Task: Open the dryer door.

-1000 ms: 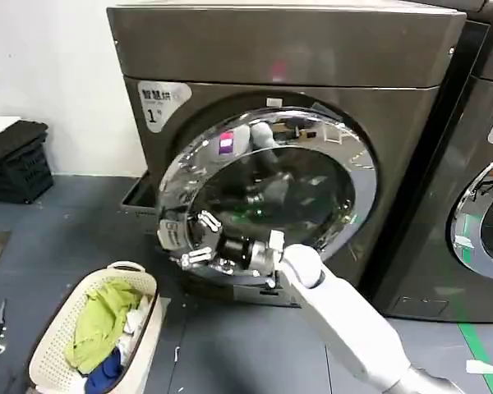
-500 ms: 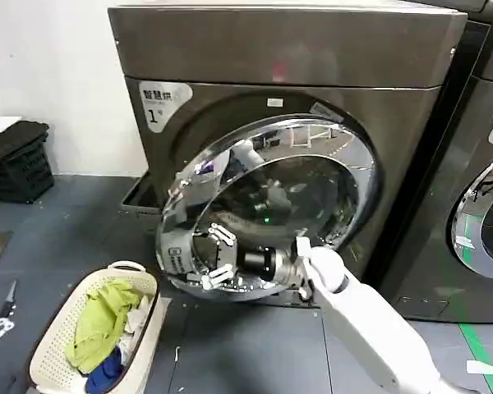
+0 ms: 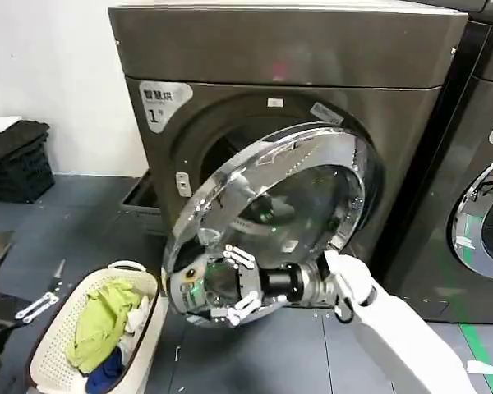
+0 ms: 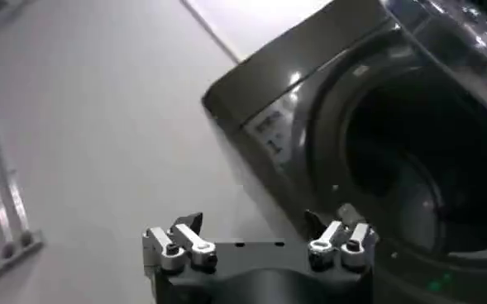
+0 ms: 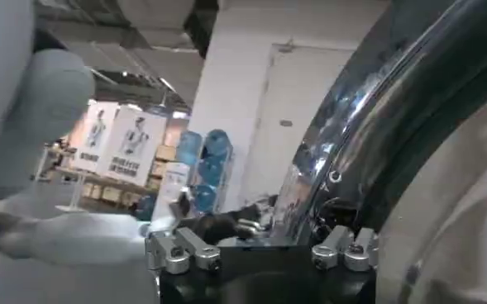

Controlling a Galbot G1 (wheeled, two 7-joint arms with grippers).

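The dryer door (image 3: 296, 197), a chrome-rimmed round door with dark glass, stands partly swung out from the dryer (image 3: 279, 49), hinged on its right side. The dark opening (image 3: 218, 156) shows behind its left edge. My right gripper (image 3: 240, 283) is at the door's lower left rim, open, fingers spread above and below the rim. In the right wrist view the chrome rim (image 5: 367, 124) runs close past the right gripper (image 5: 260, 235). My left gripper (image 3: 37, 305) hangs low at the far left, away from the door; the left wrist view shows the gripper (image 4: 260, 231) open and holding nothing, with the drum opening (image 4: 400, 165) beyond.
A cream laundry basket (image 3: 53, 345) with clothes sits on the floor just left of the open door. Black crates (image 3: 16, 160) stand by the wall at left. A neighbouring machine (image 3: 485, 205) stands at right, with green floor tape (image 3: 476, 345) before it.
The door has swung farther out, its left edge coming toward me. My right gripper moved down and right with it. My left gripper rose in from the left edge.
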